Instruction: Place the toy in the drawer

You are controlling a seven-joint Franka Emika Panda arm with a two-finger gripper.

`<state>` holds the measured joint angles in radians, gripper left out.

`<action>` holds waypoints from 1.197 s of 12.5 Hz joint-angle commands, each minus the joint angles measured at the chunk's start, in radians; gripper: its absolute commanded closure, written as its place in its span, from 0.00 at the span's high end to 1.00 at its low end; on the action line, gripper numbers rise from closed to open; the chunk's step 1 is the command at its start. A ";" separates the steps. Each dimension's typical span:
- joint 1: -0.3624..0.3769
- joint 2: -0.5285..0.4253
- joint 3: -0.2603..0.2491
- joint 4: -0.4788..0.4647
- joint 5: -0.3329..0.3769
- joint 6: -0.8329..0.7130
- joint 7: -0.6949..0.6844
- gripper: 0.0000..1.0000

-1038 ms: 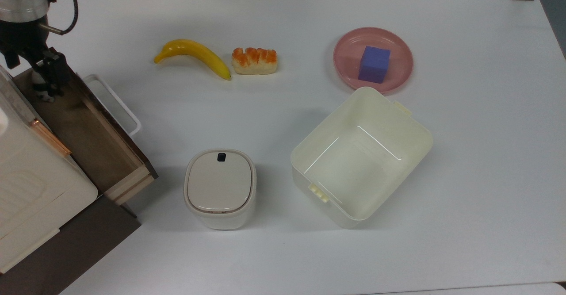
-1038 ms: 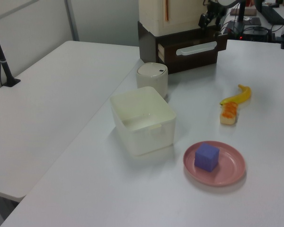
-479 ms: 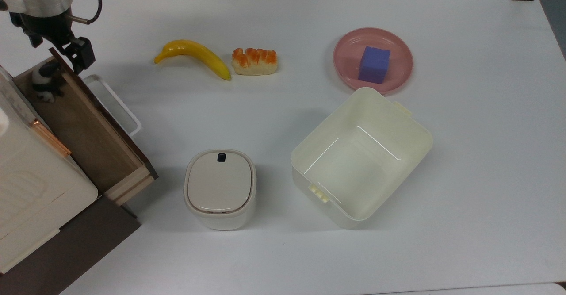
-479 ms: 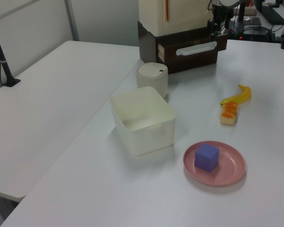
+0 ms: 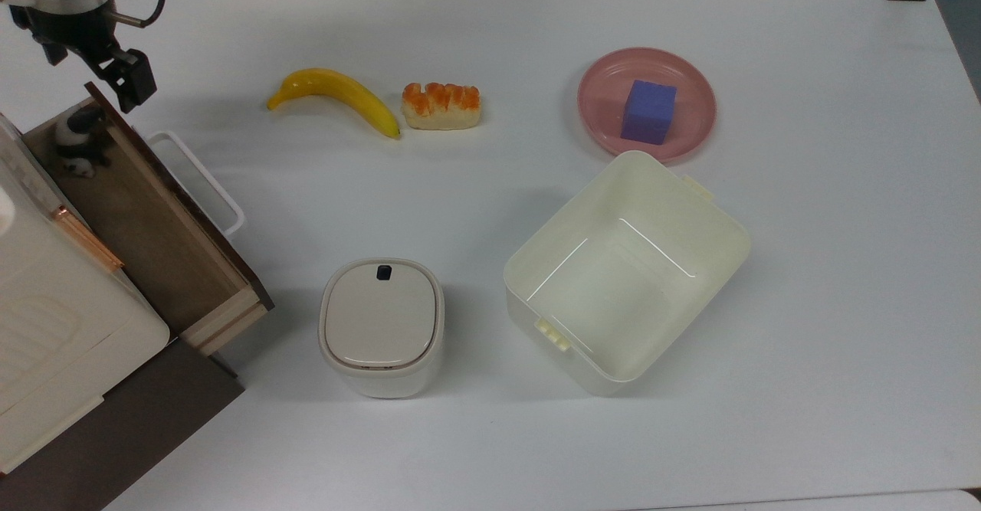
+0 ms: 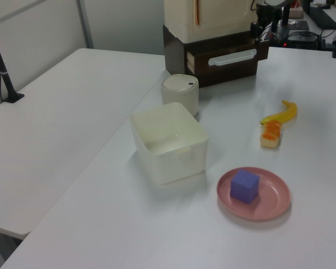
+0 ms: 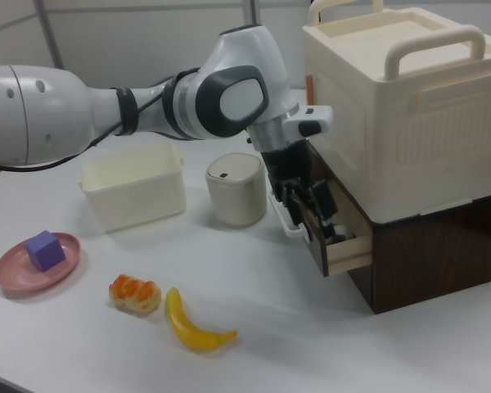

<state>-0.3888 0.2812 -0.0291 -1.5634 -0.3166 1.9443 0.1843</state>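
The tiny black-and-white panda toy [image 5: 77,142] is lying in the open brown wooden drawer's [image 5: 165,254] far corner; the empty, parted fingers [image 5: 126,82] are hovering just outside its rim.

My gripper [image 5: 115,74] is black below a white and grey wrist. The toy [image 5: 75,142] is black and white. The drawer [image 5: 165,266] is brown wood inside, with a dark brown front and a white loop handle [image 5: 201,183]. Banana [image 5: 337,96]: yellow. Bread piece [image 5: 441,106]: beige, orange-topped. Plate [image 5: 693,90]: pink. Cube [image 5: 648,111]: purple-blue. Tub [image 5: 720,227]: cream. Lidded bin [image 5: 381,327]: beige, 1 small dark button on top. Table [image 5: 843,304]: white.
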 commanded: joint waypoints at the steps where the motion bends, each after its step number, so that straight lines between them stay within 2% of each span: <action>1: 0.018 -0.074 0.047 -0.037 -0.006 -0.120 -0.101 1.00; 2: 0.018 -0.103 0.054 -0.030 0.016 -0.184 -0.177 1.00; 4: 0.018 -0.175 0.064 -0.030 0.196 -0.234 -0.271 1.00; 5: 0.019 -0.207 0.066 -0.032 0.247 -0.242 -0.273 1.00; 7: 0.021 -0.255 0.101 -0.030 0.298 -0.290 -0.255 1.00; 8: 0.021 -0.275 0.136 -0.033 0.316 -0.300 -0.214 1.00; 12: 0.022 -0.284 0.263 -0.036 0.315 -0.301 -0.037 1.00; 15: 0.033 -0.287 0.276 -0.032 0.309 -0.306 -0.034 1.00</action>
<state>-0.3667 0.0211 0.2516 -1.5752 -0.0143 1.6527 0.1330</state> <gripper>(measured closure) 0.000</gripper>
